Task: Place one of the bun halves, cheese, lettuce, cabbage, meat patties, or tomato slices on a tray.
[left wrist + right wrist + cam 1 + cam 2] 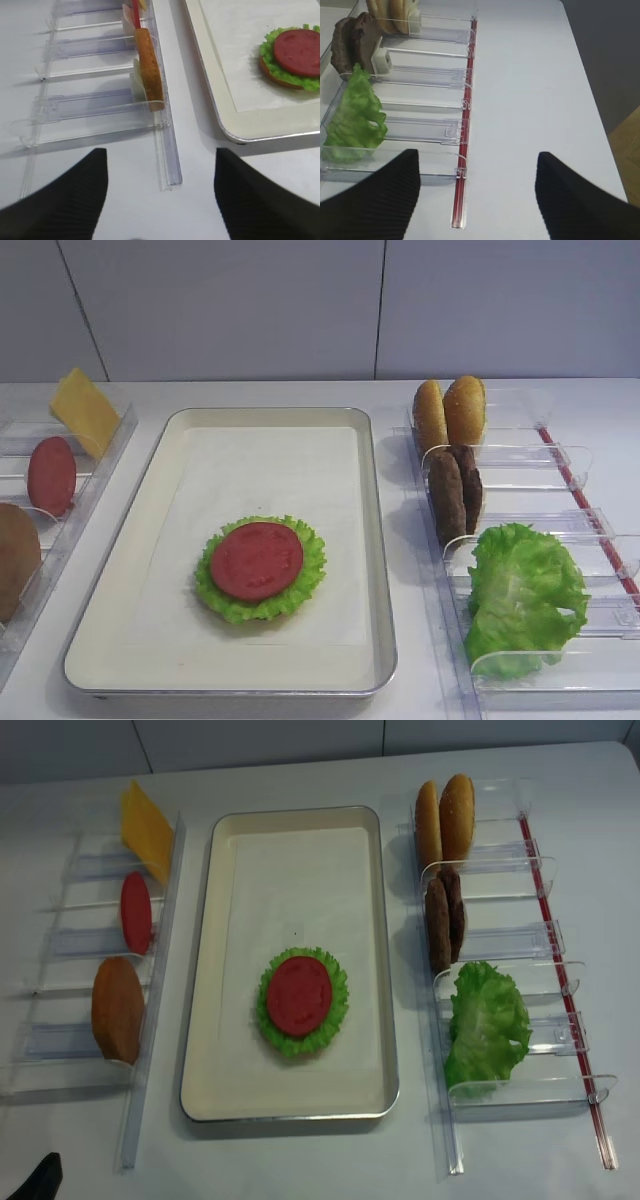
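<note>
The cream tray (375, 540) (205, 970) lies in the middle. On its paper a tomato slice (256, 560) (300, 45) rests on a ruffled green leaf (300, 585) over a brown bun edge (272, 80). The left bin holds the cheese (84, 410), another tomato slice (51, 475) and a brown bun half (15, 558). The right bin holds two bun halves (450, 412), meat patties (455, 490) and lettuce (520, 595). No separate cabbage shows. My left gripper (160, 195) is open over bare table near the left bin's end. My right gripper (477, 195) is open beside the right bin.
Clear plastic bins (150, 1050) (445, 1120) flank the tray on both sides. A red strip (465, 150) runs along the right bin's outer edge. White table (535, 100) stretches to the right of it, ending at a dark edge.
</note>
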`<move>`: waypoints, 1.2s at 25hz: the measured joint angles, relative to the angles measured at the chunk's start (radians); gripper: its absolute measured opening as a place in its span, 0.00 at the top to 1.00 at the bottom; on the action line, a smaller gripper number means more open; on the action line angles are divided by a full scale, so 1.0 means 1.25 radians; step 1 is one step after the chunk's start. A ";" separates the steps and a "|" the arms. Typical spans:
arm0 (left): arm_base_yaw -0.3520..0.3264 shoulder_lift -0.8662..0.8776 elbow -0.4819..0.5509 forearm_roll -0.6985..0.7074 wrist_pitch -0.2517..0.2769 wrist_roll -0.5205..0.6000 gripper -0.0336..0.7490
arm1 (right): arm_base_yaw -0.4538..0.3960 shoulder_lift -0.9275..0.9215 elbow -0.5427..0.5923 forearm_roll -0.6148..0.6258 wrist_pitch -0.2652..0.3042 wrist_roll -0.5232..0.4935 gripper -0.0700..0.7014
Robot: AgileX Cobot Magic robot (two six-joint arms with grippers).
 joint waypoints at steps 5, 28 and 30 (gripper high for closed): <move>0.000 0.000 0.000 0.000 0.000 0.000 0.41 | 0.000 0.000 0.000 0.000 0.000 0.000 0.25; 0.000 0.000 0.000 0.000 0.000 0.000 0.41 | 0.000 0.000 0.000 0.001 0.000 0.002 0.25; 0.000 0.000 0.000 0.000 0.000 0.000 0.41 | 0.000 0.000 0.000 0.001 0.000 0.002 0.25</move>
